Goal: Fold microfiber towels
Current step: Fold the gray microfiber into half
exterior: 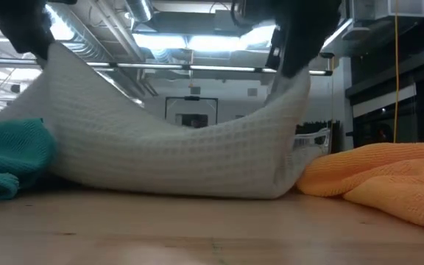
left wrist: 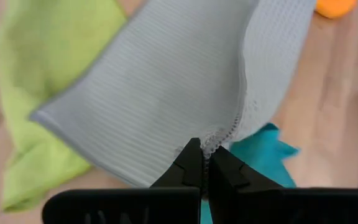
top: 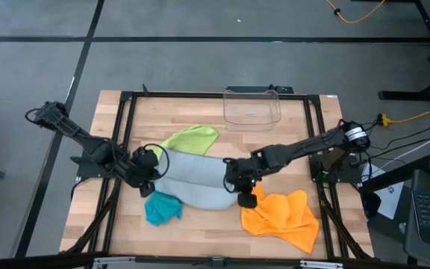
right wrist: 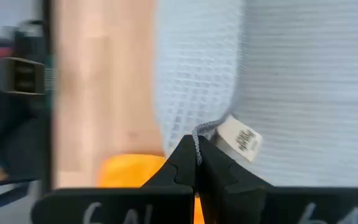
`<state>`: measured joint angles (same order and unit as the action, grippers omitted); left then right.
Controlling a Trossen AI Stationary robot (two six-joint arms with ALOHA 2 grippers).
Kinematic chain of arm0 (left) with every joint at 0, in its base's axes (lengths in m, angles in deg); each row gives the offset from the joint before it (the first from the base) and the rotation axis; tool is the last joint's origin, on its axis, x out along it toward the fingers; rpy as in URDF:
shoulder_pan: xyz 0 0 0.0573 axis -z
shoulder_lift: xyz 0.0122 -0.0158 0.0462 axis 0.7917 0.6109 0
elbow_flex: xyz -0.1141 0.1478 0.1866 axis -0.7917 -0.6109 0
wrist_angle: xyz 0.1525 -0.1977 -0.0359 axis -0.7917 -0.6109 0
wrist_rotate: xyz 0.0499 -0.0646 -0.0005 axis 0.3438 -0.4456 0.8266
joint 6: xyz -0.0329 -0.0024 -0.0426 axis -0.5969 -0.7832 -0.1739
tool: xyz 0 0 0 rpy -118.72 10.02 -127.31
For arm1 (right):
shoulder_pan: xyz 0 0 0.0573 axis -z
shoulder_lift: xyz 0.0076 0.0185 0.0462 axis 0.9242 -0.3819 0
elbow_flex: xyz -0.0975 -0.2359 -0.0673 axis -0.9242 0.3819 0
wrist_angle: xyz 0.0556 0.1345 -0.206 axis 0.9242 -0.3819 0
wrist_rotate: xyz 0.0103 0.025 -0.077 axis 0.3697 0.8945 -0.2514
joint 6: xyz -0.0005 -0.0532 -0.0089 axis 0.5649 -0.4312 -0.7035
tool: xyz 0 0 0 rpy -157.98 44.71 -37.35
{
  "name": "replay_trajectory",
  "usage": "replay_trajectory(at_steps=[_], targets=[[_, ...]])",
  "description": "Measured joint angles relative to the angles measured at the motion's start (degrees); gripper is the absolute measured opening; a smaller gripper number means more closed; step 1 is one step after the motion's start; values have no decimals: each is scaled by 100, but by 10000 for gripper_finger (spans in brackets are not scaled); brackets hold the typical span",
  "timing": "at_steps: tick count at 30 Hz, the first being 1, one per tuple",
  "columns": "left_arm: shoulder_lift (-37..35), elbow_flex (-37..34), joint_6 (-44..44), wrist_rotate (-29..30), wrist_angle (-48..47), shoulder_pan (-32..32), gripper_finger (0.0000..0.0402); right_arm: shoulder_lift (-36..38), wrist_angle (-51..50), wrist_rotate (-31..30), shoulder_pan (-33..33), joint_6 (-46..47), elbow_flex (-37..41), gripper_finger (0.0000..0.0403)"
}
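High view is showing the light grey towel [top: 192, 179] hanging mid-bench between both arms, its long axis running left to right. Left gripper [top: 149, 161] and right gripper [top: 236, 178] are each pinching one end, the middle sagging toward the front edge.

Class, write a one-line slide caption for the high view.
Both grippers, left and right, pinch the grey towel between green, teal and orange towels.

A lab or workshop is showing: exposed ceiling ducts [exterior: 87, 44], strip lights [exterior: 197, 40], grey floor [top: 200, 19] and cables [top: 413, 116] surrounding a wooden table [top: 200, 224].
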<state>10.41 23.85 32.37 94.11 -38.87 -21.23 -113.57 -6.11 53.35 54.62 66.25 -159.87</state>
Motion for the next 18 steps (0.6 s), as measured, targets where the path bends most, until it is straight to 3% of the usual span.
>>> replay_trajectory(at_steps=[9, 18], targets=[[-2, 0, 4, 670, -578, -368, 0, 1, -57, -434, 480, -292, 0, 3], [0, 0, 126, 752, -881, -810, 0, -16, -208, -447, 835, -269, 348, 3]])
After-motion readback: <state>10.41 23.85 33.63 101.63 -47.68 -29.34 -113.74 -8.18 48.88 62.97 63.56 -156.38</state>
